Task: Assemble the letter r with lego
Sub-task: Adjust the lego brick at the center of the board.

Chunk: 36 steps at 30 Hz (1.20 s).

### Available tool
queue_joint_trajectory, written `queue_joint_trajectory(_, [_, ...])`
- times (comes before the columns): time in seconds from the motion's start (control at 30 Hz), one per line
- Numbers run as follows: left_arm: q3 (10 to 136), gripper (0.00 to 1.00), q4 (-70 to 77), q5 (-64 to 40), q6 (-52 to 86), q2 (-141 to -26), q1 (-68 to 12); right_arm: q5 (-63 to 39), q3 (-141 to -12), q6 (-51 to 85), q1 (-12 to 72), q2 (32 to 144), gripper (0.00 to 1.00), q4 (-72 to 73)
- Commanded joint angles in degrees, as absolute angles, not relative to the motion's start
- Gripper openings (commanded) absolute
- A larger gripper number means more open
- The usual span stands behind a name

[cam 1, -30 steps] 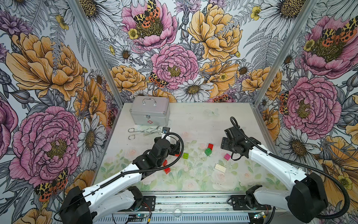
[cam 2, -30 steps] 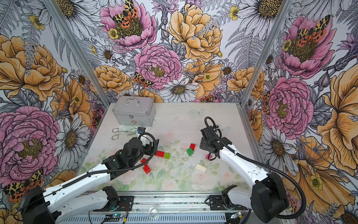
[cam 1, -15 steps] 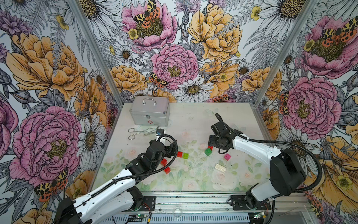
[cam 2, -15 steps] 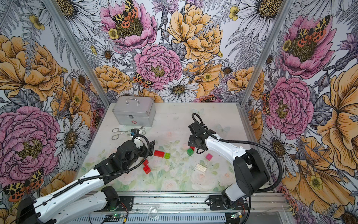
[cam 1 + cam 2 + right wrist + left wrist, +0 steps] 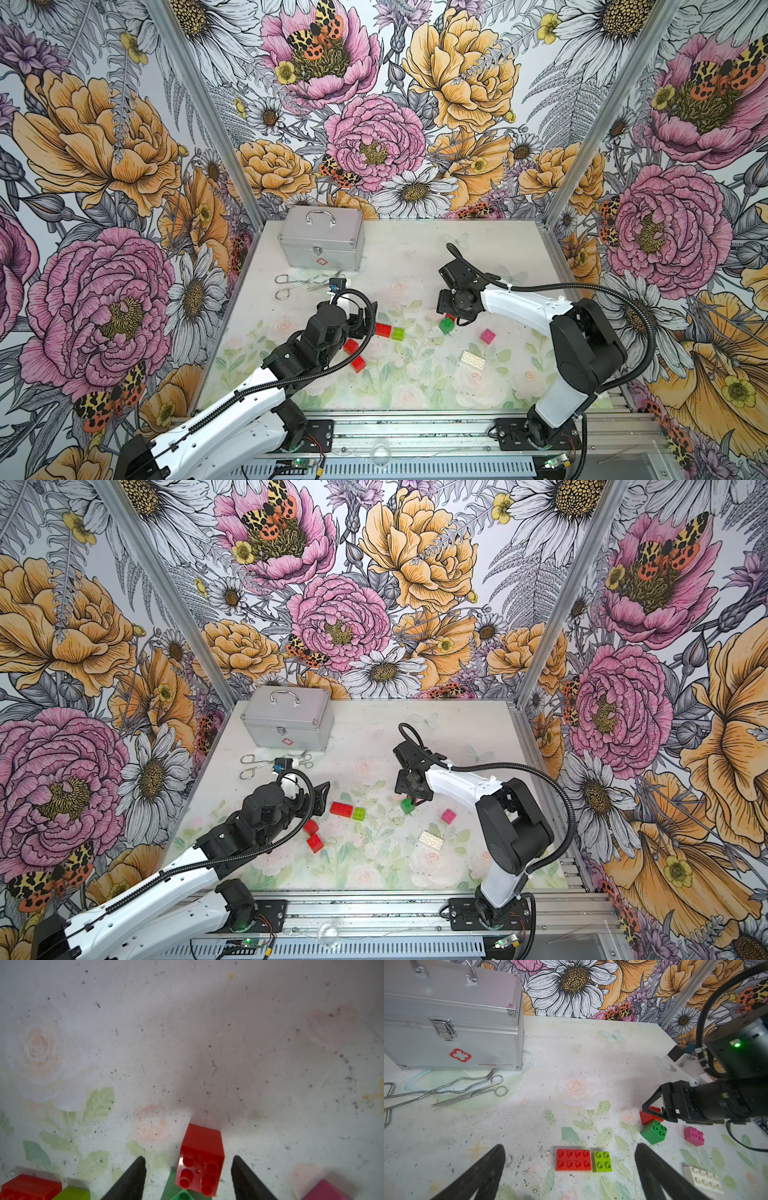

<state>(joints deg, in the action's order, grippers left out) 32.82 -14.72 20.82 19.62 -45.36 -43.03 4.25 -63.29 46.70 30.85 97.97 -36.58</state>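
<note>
A red eight-stud lego brick (image 5: 573,1160) and a lime one (image 5: 602,1161) lie side by side on the mat, just beyond my left gripper (image 5: 570,1147), which is open and empty. Two small red bricks (image 5: 350,345) (image 5: 358,363) lie beside the left arm. My right gripper (image 5: 188,1158) is low over the mat and open. A small red brick (image 5: 200,1147) lies between its fingers with a gap on each side. A dark green brick (image 5: 446,326) touches that brick. The pink brick (image 5: 487,336) and the white brick (image 5: 473,360) lie to the right.
A silver metal case (image 5: 321,239) stands at the back left. Metal scissors and forceps (image 5: 307,282) lie in front of it, just behind the left wrist. Floral walls close in the mat on three sides.
The right arm swung left from near the pink brick to the small red and dark green bricks, and its jaws narrowed. The left arm shifted slightly and its jaws opened a little more.
</note>
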Motion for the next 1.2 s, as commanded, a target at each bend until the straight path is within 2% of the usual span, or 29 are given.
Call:
queue_joint_trajectory(0.0, [32.29,0.99,-15.03,19.43,20.29,-44.93,-42.14,5.25,-65.34,47.04,31.11,99.38,0.65,-36.53])
queue_joint_trajectory(0.23, [32.25,0.99,-14.85,18.81,20.75,-45.17,-41.76,5.97,-67.58,45.99,31.11,102.3,0.5,-37.97])
queue_joint_trajectory(0.4, [32.34,0.99,-14.81,18.4,21.11,-45.41,-41.66,5.65,-69.48,45.22,31.08,104.06,0.44,-38.23])
queue_joint_trajectory(0.6, [32.26,0.99,-15.46,18.46,21.6,-45.19,-41.64,5.36,-72.98,44.47,31.17,107.06,0.41,-39.41])
queue_joint_trajectory(0.77, [31.52,0.99,-16.05,18.61,22.41,-44.08,-41.51,5.78,-72.78,44.17,31.12,106.84,0.5,-40.01])
queue_joint_trajectory(0.93, [30.85,0.99,-15.93,19.16,22.25,-43.99,-40.98,5.78,-70.9,44.1,31.11,105.18,0.51,-40.17])
queue_joint_trajectory(1.1, [30.94,0.99,-15.49,18.73,22.24,-44.64,-40.43,5.15,-70.23,44.28,31.5,105.53,0.48,-40.17])
queue_joint_trajectory(1.17, [30.85,0.99,-15.37,18.72,21.98,-44.82,-40.36,4.61,-70.21,44.6,31.62,105.83,0.43,-40.09])
